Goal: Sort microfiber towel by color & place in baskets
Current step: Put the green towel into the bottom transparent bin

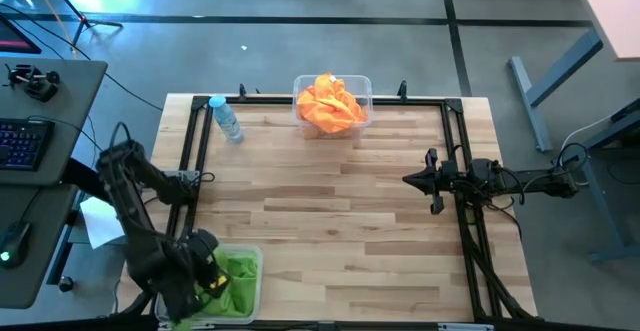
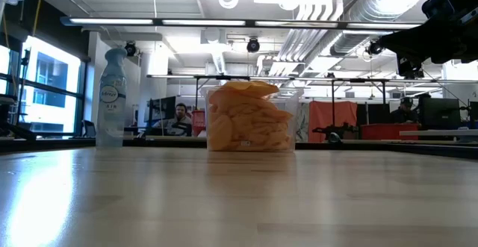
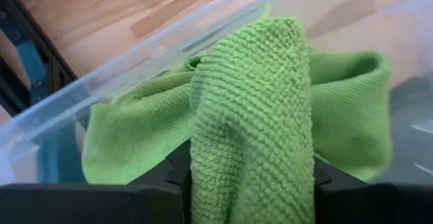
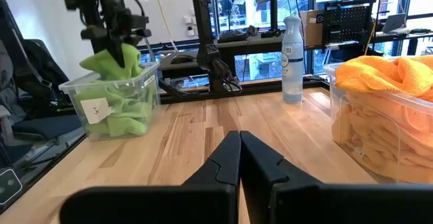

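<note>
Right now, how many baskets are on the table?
2. One basket sits at the table's far edge, heaped with orange towels; the other is at the near left corner under the left gripper, holding green towels.

Straight down from overhead on the whole table – orange-filled tub at upper centre. Low cam level across the wood, same tub dead centre. Left wrist jammed against green towel – right wrist farther back.
</note>
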